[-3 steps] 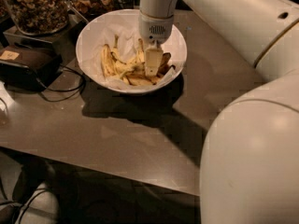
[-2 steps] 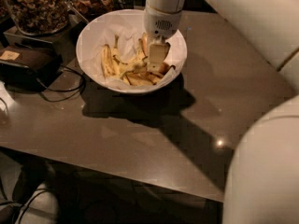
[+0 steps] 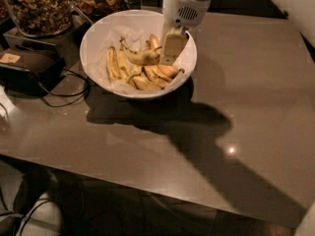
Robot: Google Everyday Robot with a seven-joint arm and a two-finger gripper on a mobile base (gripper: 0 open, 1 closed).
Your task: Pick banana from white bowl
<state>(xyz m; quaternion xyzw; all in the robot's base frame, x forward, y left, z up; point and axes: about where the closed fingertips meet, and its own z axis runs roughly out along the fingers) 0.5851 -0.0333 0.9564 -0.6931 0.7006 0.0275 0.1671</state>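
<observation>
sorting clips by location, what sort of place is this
Probably a snack counter or kitchenette: glass jars of nuts at the back, a white bowl of bananas on the brown countertop. The gripper hangs over the bowl, beside the long curved banana.

The gripper [image 3: 170, 52] over the white bowl [image 3: 96, 37] hides one end of the banana [image 3: 138, 58].

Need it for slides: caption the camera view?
Robot's end effector low over white bowl, at the curved banana.
</observation>
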